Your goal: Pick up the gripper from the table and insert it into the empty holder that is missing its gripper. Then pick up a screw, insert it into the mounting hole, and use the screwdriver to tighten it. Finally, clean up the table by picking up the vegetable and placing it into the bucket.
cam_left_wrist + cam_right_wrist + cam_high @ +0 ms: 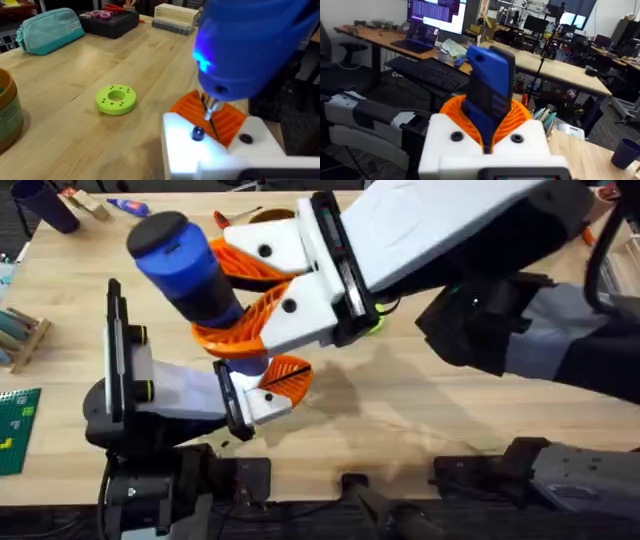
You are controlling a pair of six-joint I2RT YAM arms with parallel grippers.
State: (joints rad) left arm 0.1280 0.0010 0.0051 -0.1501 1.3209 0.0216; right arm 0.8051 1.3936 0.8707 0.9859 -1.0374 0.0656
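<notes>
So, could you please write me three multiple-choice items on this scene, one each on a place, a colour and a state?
1. Where does the green ring lie?
A) flat on the table
B) inside a pouch
C) on the screwdriver's nose

2. What colour is the screwdriver's body?
A) red
B) blue
C) yellow

3. What is the right gripper doing?
A) hanging open over the table
B) shut on a screw
C) shut on the screwdriver

Answers:
1 A: the green ring rests on the bare table, apart from everything else.
2 B: the screwdriver is blue with a black end cap.
3 C: the right gripper has an orange finger on either side of the screwdriver's body.
</notes>
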